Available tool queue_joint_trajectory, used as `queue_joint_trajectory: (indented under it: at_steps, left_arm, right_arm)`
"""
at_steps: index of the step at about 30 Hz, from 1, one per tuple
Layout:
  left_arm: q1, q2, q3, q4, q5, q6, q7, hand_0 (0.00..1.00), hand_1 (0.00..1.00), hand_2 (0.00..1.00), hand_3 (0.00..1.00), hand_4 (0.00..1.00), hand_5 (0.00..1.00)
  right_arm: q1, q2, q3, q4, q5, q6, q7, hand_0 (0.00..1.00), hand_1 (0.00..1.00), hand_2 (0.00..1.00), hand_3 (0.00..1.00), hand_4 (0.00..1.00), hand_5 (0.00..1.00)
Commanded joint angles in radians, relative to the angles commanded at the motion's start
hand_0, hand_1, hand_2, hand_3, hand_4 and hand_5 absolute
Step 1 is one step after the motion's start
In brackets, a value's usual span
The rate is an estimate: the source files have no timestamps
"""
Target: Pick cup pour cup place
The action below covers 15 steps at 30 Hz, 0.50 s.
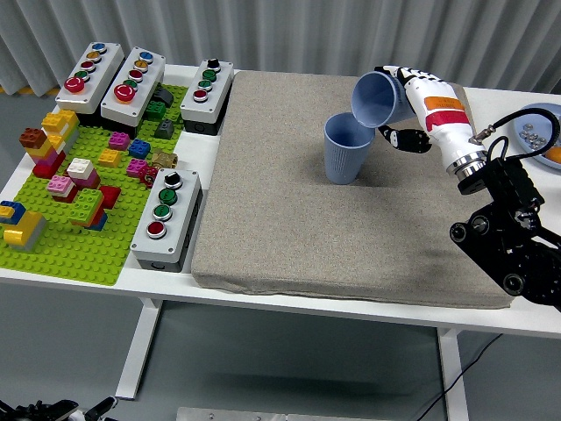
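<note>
A blue cup [347, 148] stands upright on the grey mat [351, 189], right of its middle and toward the back. My right hand [405, 110] holds a second blue cup [379, 99] tipped on its side, mouth facing down-left over the standing cup's rim. The fingers wrap the tilted cup from the right. Nothing can be seen leaving the tilted cup. Part of my left hand shows at the bottom left corner of the picture.
A green brick plate [79, 224] with many coloured bricks fills the table's left. Grey button boxes stand at the back left [112, 79] [207, 92] and by the mat's left edge [166, 219]. A blue dish [543, 132] with small metal pieces sits far right.
</note>
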Motion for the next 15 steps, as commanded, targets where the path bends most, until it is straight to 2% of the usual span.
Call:
queue_joint_trajectory:
  at_steps: [15]
  left_arm:
    - [0.0, 0.0, -0.001, 0.0, 0.0, 0.0, 0.0, 0.768, 0.755, 0.808, 0.645, 0.509, 0.988]
  right_arm:
    - [0.022, -0.014, -0.051, -0.013, -0.031, -0.048, -0.016, 0.8, 0.68, 0.563, 0.627, 0.736, 0.029]
